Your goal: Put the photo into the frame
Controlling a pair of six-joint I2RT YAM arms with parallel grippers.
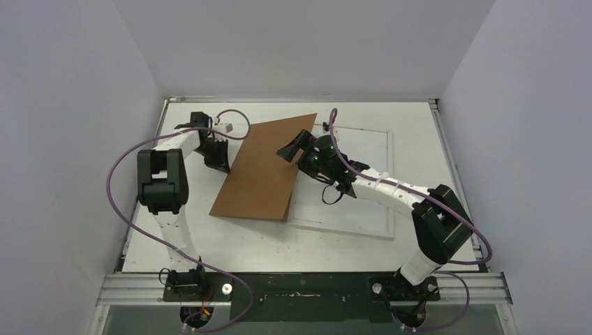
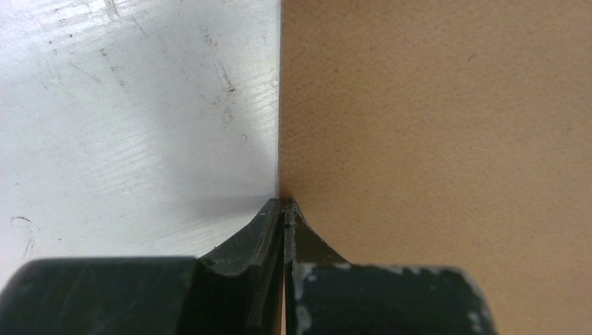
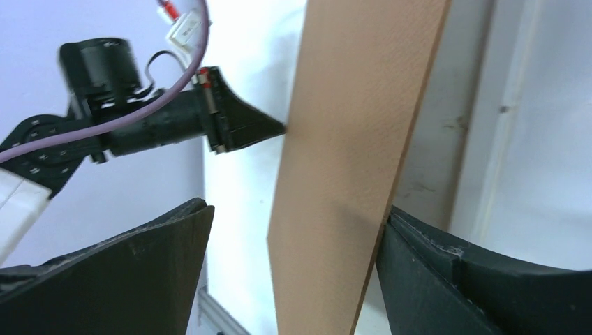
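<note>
On the white table [image 1: 230, 241] the frame [image 1: 356, 216] lies seemingly unfilled: left gripper [image 1: 222, 165] clamps the backing board [image 1: 269, 167], right gripper [image 1: 297, 147] gapes astride it.

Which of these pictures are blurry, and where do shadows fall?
Top external: evenly lit and sharp throughout. Left wrist: brown board grain crisp, left gripper slightly soft, a grey shadow on the table beside the board's edge. Right wrist: right gripper dark and blurred.
</note>
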